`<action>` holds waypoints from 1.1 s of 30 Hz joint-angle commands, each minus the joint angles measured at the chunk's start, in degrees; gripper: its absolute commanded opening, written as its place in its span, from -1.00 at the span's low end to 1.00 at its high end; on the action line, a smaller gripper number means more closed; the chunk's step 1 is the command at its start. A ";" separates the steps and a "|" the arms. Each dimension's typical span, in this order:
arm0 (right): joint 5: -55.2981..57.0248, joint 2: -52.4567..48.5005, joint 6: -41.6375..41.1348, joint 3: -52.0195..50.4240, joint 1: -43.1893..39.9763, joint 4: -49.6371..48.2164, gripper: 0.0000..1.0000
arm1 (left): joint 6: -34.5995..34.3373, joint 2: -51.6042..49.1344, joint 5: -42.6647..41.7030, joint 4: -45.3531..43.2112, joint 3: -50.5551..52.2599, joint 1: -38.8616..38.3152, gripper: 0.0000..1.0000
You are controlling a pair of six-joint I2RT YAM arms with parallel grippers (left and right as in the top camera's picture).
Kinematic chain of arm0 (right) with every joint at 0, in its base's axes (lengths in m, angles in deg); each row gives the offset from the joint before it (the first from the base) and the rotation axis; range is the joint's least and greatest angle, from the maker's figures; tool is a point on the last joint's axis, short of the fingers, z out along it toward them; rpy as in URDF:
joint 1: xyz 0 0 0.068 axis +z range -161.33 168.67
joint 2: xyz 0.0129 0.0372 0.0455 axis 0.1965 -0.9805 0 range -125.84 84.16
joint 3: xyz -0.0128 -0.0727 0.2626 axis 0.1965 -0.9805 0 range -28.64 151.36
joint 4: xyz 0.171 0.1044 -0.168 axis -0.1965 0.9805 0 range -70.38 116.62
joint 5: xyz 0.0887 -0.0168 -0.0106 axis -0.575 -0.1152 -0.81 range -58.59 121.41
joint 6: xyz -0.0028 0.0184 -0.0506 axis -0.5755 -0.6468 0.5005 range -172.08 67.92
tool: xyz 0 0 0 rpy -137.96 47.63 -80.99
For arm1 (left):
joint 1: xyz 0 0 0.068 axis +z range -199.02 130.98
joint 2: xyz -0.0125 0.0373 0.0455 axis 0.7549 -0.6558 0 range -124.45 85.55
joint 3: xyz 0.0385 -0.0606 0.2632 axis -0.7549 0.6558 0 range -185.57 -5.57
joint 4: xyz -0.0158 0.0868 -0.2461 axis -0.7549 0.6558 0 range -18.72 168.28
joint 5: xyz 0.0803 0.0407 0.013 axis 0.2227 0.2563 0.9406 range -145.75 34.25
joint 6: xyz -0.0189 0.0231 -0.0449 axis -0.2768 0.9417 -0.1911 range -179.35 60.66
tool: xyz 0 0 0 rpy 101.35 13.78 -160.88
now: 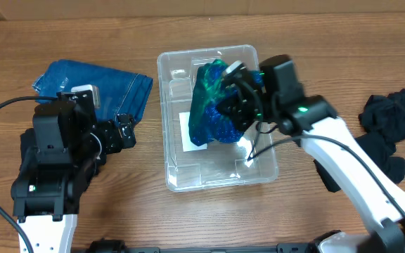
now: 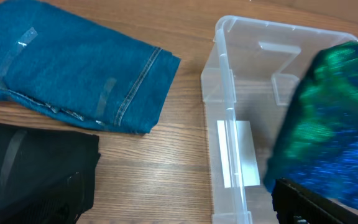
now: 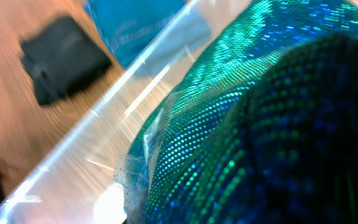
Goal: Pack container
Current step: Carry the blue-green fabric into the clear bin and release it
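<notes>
The clear plastic container [image 1: 171, 169] sits mid-table with a white label [image 1: 186, 133] on its bottom; it also shows in the left wrist view [image 2: 229, 106] and in the right wrist view [image 3: 73, 168]. My right gripper [image 1: 239, 95] is shut on a shiny blue-green sequined cloth [image 1: 213, 105] and holds it inside the container. The cloth fills the right wrist view [image 3: 241, 124] and hides the fingers there. It also shows in the left wrist view [image 2: 334, 118]. My left gripper [image 1: 121, 132] hangs open and empty above the table left of the container.
Folded blue jeans [image 1: 97, 84] lie at the back left and show in the left wrist view [image 2: 73, 68]. A black folded garment [image 2: 30, 168] lies below them beside my left arm. A dark crumpled garment [image 1: 392, 123] lies at the right edge.
</notes>
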 commanded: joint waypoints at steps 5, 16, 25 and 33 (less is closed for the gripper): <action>4.02 -5.92 5.51 1.05 2.47 -10.69 -0.92 | 0.94 -1.07 0.37 0.04 -1.49 0.31 1.00; 5.57 -10.97 5.31 1.05 4.28 -14.78 -0.93 | 0.94 -1.07 0.37 0.07 -1.49 0.31 1.00; 34.16 -11.37 -2.10 2.43 1.66 -11.74 1.00 | 0.92 -1.07 -0.04 0.07 -1.49 0.31 1.00; 36.48 0.98 -10.36 5.20 0.04 -9.46 1.00 | 0.94 -1.07 -0.02 0.07 -1.49 0.31 1.00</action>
